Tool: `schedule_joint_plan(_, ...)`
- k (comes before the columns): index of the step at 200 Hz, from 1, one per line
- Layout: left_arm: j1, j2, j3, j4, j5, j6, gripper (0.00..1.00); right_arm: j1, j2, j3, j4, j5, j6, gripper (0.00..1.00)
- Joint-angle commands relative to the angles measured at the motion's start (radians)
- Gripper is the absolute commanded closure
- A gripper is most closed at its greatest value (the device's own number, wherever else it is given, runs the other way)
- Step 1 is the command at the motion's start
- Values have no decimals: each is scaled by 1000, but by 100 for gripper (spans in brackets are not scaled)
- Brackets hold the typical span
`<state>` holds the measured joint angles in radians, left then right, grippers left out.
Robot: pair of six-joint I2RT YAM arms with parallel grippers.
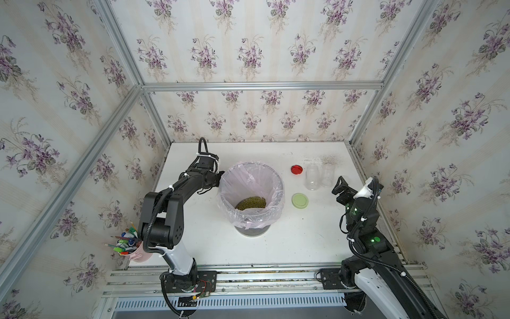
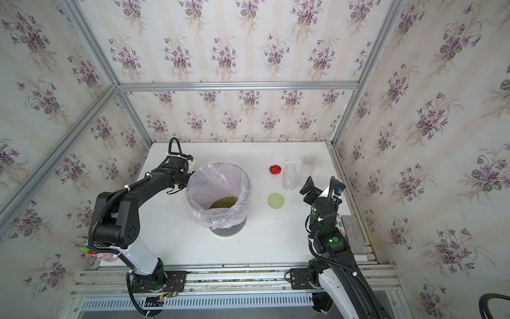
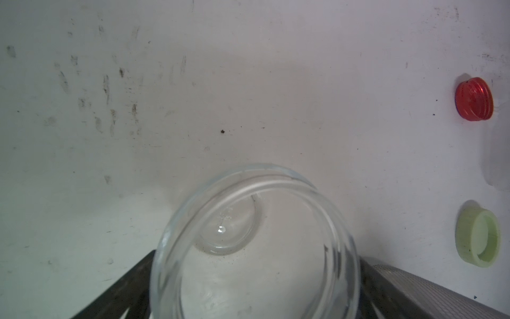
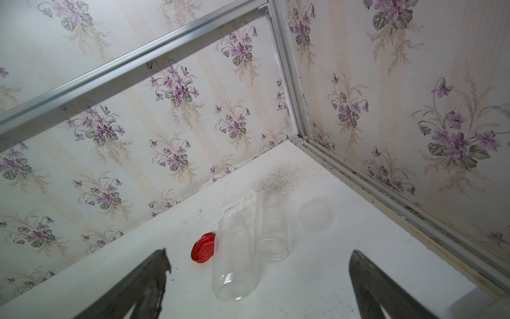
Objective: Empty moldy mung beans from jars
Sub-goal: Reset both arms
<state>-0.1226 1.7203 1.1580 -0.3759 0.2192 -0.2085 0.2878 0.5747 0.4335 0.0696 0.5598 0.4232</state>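
The mung beans (image 1: 251,203) lie in a heap inside the pink-lined bin (image 1: 277,176). My left gripper (image 3: 256,255) stands open at the bin's far-left side (image 1: 220,175), fingertips hidden behind the rim. An empty clear jar (image 3: 248,248) sits between its fingers, mouth toward the camera; whether they touch it I cannot tell. Two more empty jars (image 1: 312,178) (image 1: 327,175) stand at the back right. My right gripper (image 1: 339,184) hangs open just in front of them (image 4: 259,252), holding nothing. A red lid (image 1: 296,169) and a pale green lid (image 1: 300,200) lie loose on the table.
A clear lid (image 4: 316,218) rests beside the two jars, with spilled dust (image 4: 276,176) behind them near the back corner. A pink cup of pens (image 1: 129,245) stands at the front left. A grey block (image 2: 353,234) lies along the right wall.
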Motion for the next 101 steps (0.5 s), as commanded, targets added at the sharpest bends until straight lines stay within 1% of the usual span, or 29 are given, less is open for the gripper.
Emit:
schedule_joint_plan(1,1,-35,-15,-81,9,50,0,1,-3,4,14,0,18,0)
schedule_joint_plan(25,5,-112,-61,-112,-34,73,0,1,-1,7,9,-13,25,0)
schedule_joint_plan(49,5,-183,-95,-153,-16,88,0,1,-3,13,4,-21,34,0)
schedule_joint_plan(77,17,-293,-150,-191,-37,109,0,1,-9,16,-5,-32,43,0)
schedule_joint_plan(81,22,-321,-158,-194,-64,112,0,1,-10,16,-7,-36,47,0)
schedule_joint_plan(101,55,-429,-200,-205,-111,116,0,1,-14,12,-11,-47,56,0)
